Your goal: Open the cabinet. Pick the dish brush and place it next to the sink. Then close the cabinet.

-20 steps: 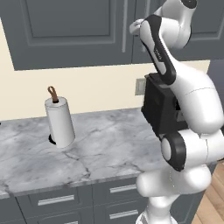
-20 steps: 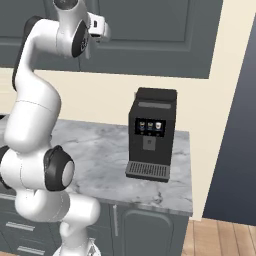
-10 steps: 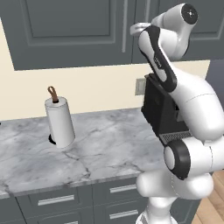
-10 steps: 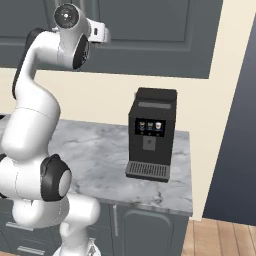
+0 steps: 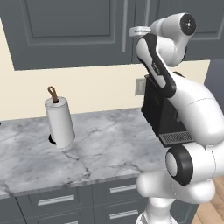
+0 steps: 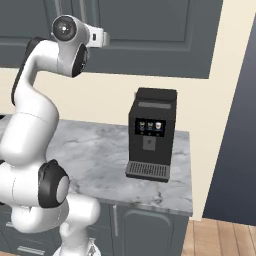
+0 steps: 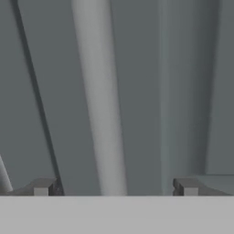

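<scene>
— Grey-doored, that large dark wall cabinet [image 5: 74, 30]: is it open?

— No, its recessed-panel doors are shut, so whatever is inside stays hidden. The dish brush cannot be seen.

— Where are the fingers [image 7: 114, 186]?

— Raised up at the cabinet front. In the hand view the two dark tips stand spread wide apart, with the long silver bar handle [image 7: 99, 100] running between them. They grip nothing.

— Is the handle touched?

— I cannot tell; it looks just ahead of the tips.

— And the marble surface [image 5: 105, 144]?

— A white paper-towel roll on a brown-topped holder [image 5: 59, 120] stands to the left, and a black coffee machine [image 6: 151, 134] to the right, well apart.
</scene>
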You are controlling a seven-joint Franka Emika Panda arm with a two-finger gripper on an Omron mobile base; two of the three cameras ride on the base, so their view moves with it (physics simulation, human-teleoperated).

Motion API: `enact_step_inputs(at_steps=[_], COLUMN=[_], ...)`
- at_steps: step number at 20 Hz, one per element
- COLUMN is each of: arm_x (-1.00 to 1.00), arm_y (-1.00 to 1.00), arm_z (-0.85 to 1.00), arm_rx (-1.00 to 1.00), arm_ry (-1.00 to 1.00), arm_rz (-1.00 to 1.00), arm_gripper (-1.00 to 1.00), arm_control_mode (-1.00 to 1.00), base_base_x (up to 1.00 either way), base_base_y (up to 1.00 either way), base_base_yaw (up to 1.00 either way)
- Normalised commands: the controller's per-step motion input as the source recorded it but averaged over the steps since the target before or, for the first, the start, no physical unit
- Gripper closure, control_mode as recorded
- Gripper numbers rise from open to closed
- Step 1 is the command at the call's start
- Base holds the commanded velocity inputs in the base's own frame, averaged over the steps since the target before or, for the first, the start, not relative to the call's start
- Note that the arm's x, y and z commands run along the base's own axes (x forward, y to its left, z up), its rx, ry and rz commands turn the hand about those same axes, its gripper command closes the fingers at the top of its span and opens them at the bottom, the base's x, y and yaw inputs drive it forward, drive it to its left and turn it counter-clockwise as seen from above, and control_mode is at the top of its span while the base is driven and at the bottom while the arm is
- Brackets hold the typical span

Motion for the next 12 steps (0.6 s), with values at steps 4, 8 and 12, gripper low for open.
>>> enact_step_inputs(at_steps=[4, 8, 12], arm_x=[0.0, 0.0, 0.0], arm_y=[0.0, 0.0, 0.0], arm_z=[0.0, 0.0, 0.0], arm_rx=[0.0, 0.0, 0.0], arm_ry=[0.0, 0.0, 0.0], arm_rz=[0.0, 0.0, 0.0], arm_gripper=[-1.0, -1.0, 1.0], arm_control_mode=[-1.0, -1.0, -1.0], base_base_x=[0.0, 0.0, 0.0], base_base_y=[0.0, 0.0, 0.0], base_base_yaw=[0.0, 0.0, 0.0])
